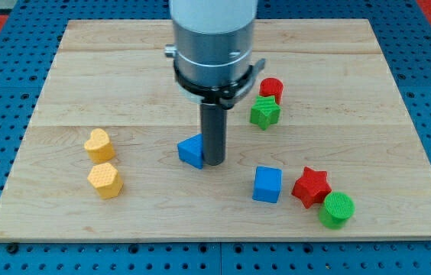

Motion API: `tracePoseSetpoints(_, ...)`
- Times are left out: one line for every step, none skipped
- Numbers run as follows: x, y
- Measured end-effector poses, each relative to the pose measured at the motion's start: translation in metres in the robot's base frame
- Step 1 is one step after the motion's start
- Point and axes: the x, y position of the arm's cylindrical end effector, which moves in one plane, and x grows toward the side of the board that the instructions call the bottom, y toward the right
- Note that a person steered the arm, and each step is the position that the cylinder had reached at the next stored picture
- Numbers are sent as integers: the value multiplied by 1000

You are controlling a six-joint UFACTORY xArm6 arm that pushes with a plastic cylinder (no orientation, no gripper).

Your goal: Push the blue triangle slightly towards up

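The blue triangle [191,150] lies near the middle of the wooden board [124,69]. My tip [213,161] stands on the board right beside the triangle's right side, touching or nearly touching it. The dark rod rises from there to the grey arm body [213,42] at the view's top centre.
A yellow heart [98,143] and a yellow hexagon [105,179] lie at the left. A red cylinder [271,88] and a green star [264,112] lie right of the rod. A blue cube [267,184], a red star [311,186] and a green cylinder [337,209] lie at the lower right.
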Motion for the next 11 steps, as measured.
tracePoseSetpoints(-21,-28)
tracePoseSetpoints(-10,-36)
tracePoseSetpoints(13,-49)
tracePoseSetpoints(-17,-58)
tracePoseSetpoints(-38,-58)
tracePoseSetpoints(-52,-54)
tracePoseSetpoints(-79,-90)
tracePoseSetpoints(-83,-72)
tracePoseSetpoints(-108,-66)
tracePoseSetpoints(-139,-99)
tracePoseSetpoints(-132,-116)
